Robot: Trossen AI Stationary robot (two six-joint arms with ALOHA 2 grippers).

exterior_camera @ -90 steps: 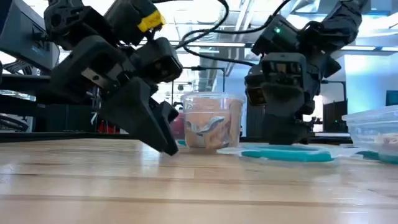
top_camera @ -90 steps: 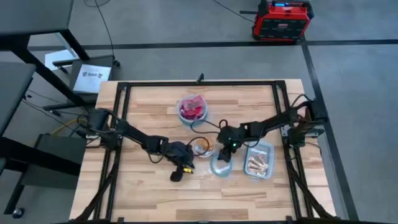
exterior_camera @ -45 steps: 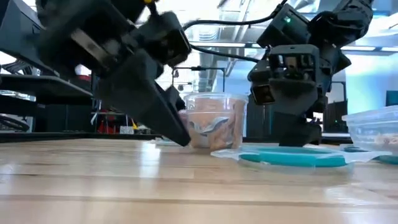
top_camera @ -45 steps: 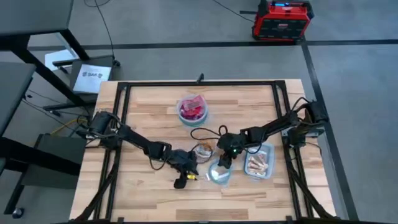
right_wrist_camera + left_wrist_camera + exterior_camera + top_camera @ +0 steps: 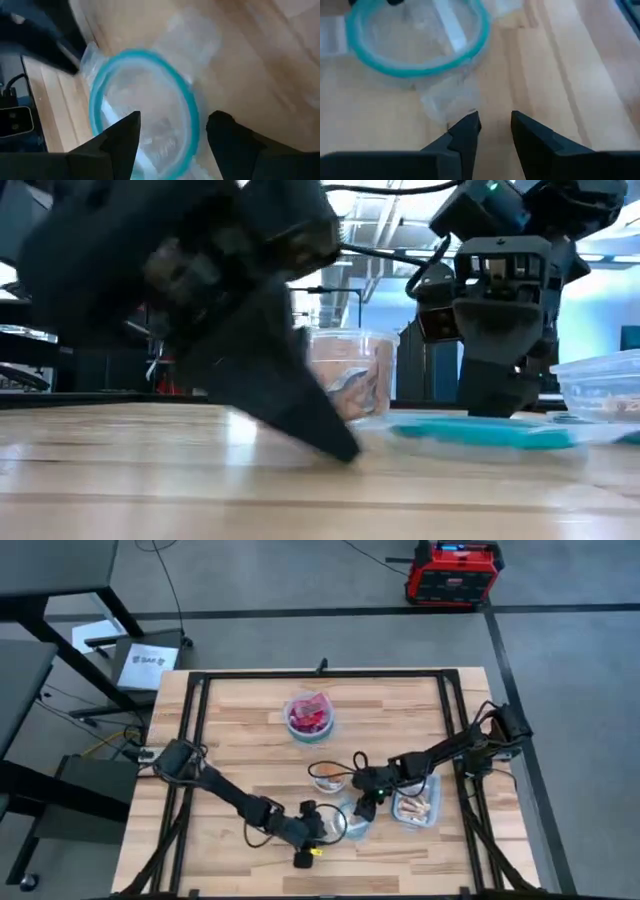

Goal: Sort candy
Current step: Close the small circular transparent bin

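Both claws open — beside bowl [image 5: 352, 821]

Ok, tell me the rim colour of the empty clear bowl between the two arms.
Teal, a bluish green. The bowl's rim shows best in the right wrist view.

Table [image 5: 240, 720]: light wood planks, black frame rails along the edges.
Bowl with red candy [image 5: 310, 714]: on the table, well beyond both tools.
Clear cup [image 5: 327, 777]: beside right tool [image 5: 362, 810].
Teal-rimmed bowl [image 5: 352, 823]: between left tool [image 5: 334, 824] and right tool.
Clear tub [image 5: 415, 805]: just outboard of right tool.
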